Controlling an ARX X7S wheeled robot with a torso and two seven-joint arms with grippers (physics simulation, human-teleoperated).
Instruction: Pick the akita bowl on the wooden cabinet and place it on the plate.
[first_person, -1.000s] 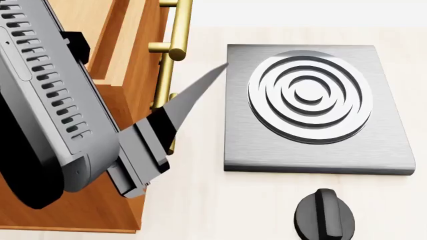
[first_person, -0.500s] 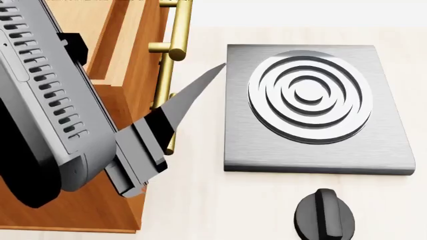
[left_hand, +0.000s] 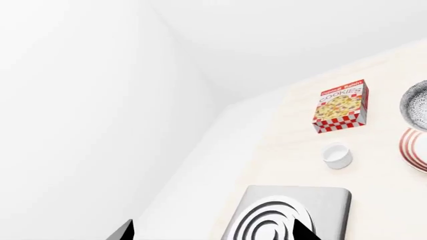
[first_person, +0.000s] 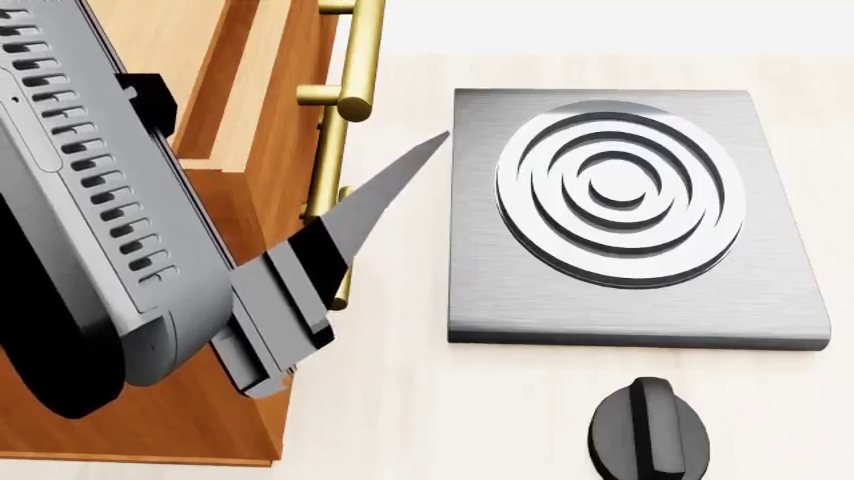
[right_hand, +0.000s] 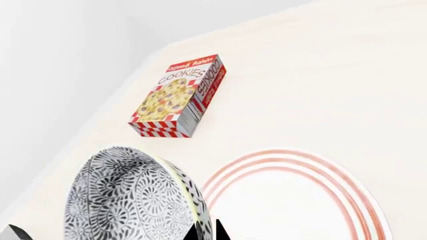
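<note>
In the head view the left arm fills the left of the frame, its grey vented housing hiding much of the wooden cabinet (first_person: 254, 120). One tapering finger (first_person: 380, 195) of the left gripper (first_person: 360, 205) points toward the grey stove plate (first_person: 627, 215); its partner is out of sight here, but the left wrist view shows that this gripper is spread. A brass bar handle (first_person: 350, 90) runs down the cabinet's edge, partly cut by the top of the frame. A black knob (first_person: 650, 428) sits on the worktop (first_person: 400, 400) at the lower right, clipped by the bottom edge.

The right arm does not appear in the head view. In the right wrist view the akita bowl (right_hand: 130, 200), patterned black and white, stands tilted on edge at the lower left, cut off by the bottom of the frame. Dark fingertips of the right gripper (right_hand: 110, 235) show at either side of it, so the gripper seems clasped on the bowl, though the contact itself is out of frame. The plate (right_hand: 293, 200) lies just beside the bowl, its lower part cut off. A cookie box (right_hand: 179, 97) lies farther off, upper left.

In the left wrist view a small white cup (left_hand: 337, 155) sits between box and stove plate.
</note>
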